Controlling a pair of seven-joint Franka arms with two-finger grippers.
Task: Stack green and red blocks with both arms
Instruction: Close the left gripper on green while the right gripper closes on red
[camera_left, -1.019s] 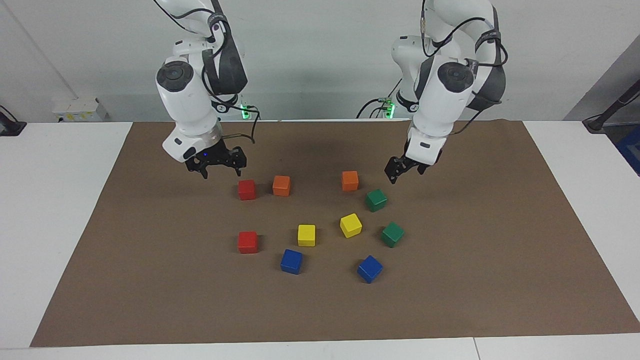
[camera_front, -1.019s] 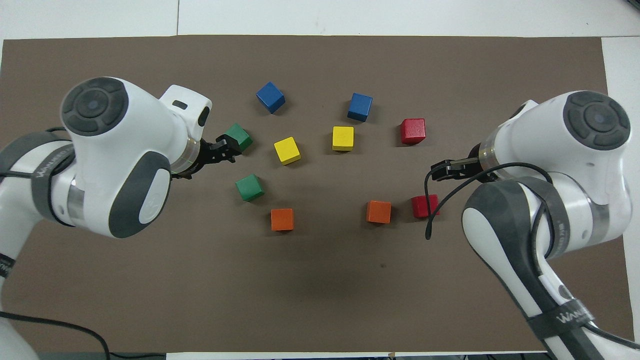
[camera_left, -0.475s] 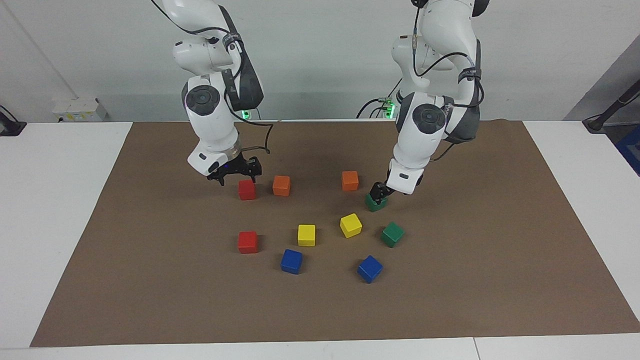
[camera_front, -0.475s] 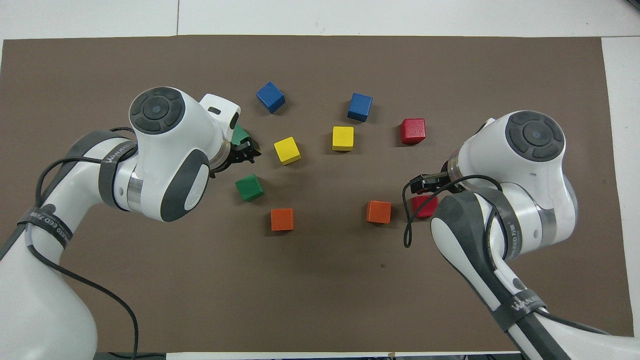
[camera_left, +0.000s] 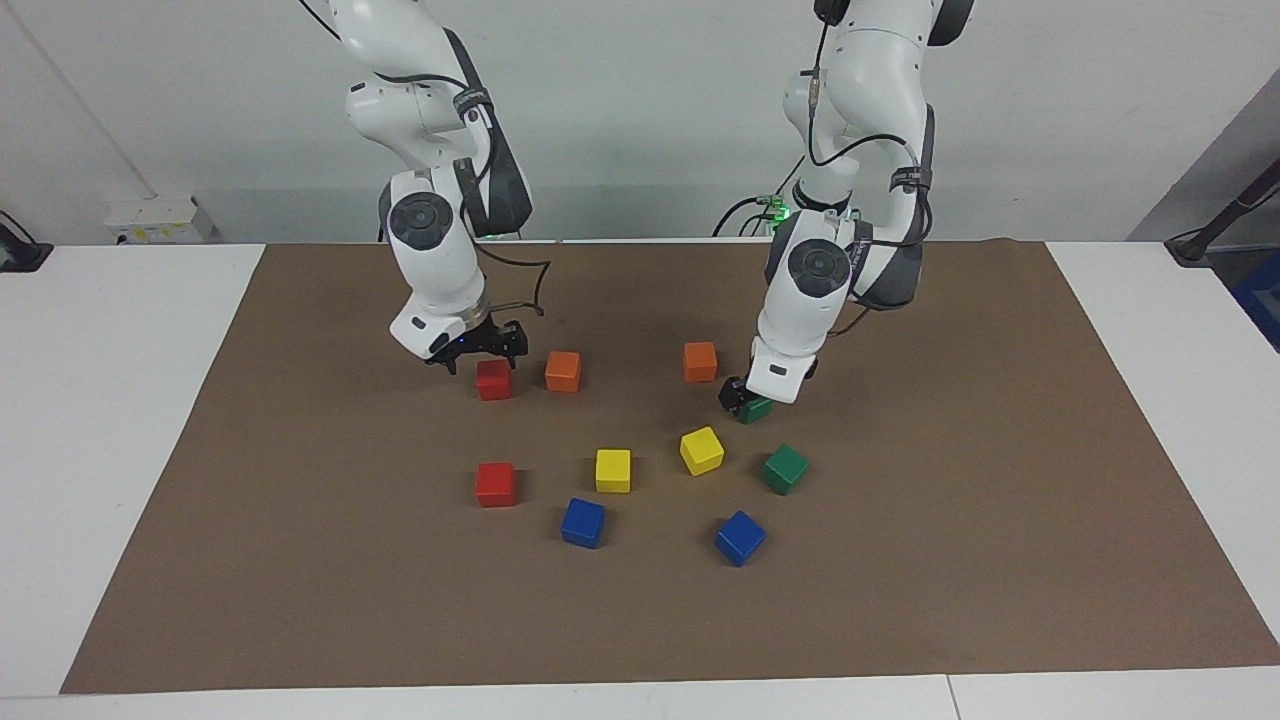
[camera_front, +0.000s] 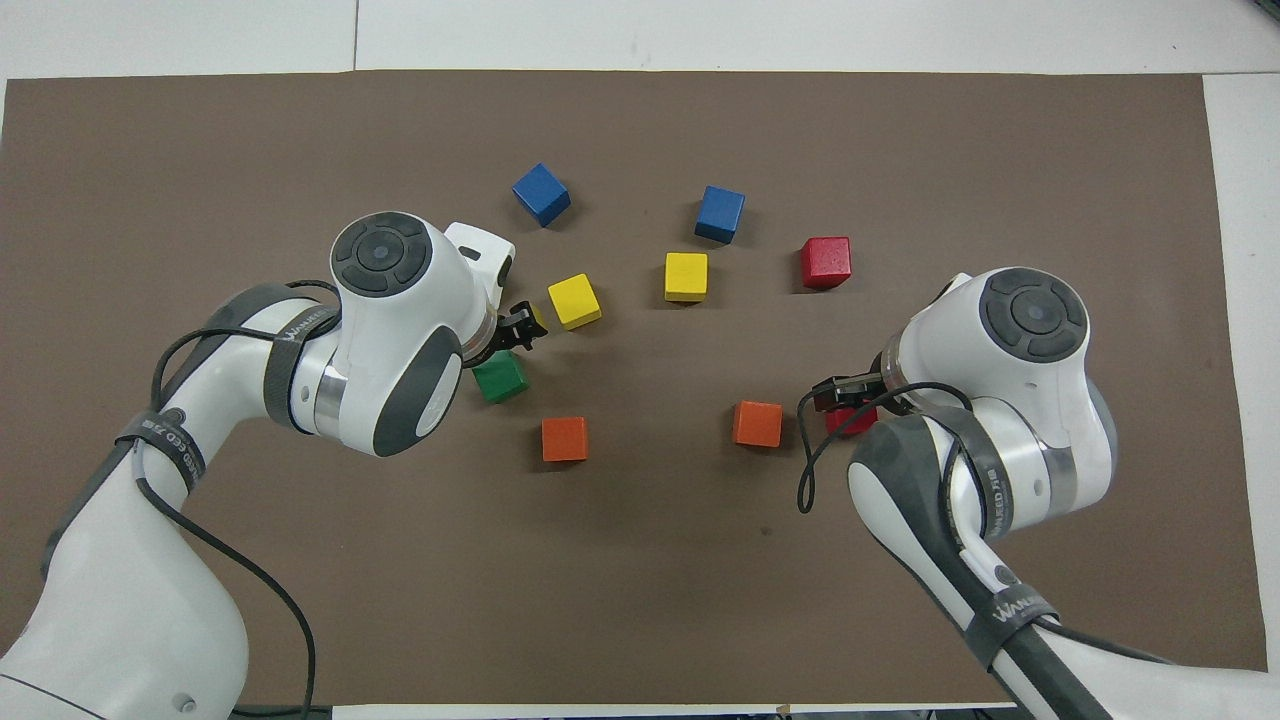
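- The green block nearer to the robots (camera_left: 757, 408) sits on the brown mat (camera_left: 950, 560), just beside an orange block (camera_left: 700, 361) and toward the left arm's end of the bench (camera_left: 120, 420).
- The left gripper (camera_left: 741, 399) is just above this green block, with the jaws wide open; they do not press it yet.
- The second green block (camera_left: 786, 468) lies farther from the robots, near a yellow block (camera_left: 701, 450), and nothing touches it. In the overhead view the left arm hides it.
- The red block nearer to the robots (camera_left: 493, 380) stands beside the other orange block (camera_left: 563, 371), toward the right arm's end.
- The right gripper (camera_left: 478, 352) hangs just over this red block, its jaws spread wide and holding nothing.
- The second red block (camera_left: 495, 484) lies farther from the robots, free, near another yellow block (camera_left: 613, 470).
- Two blue blocks (camera_left: 583, 523) (camera_left: 739, 538) lie farthest from the robots, well apart from each other.
- All blocks lie single on the mat; none is on another.
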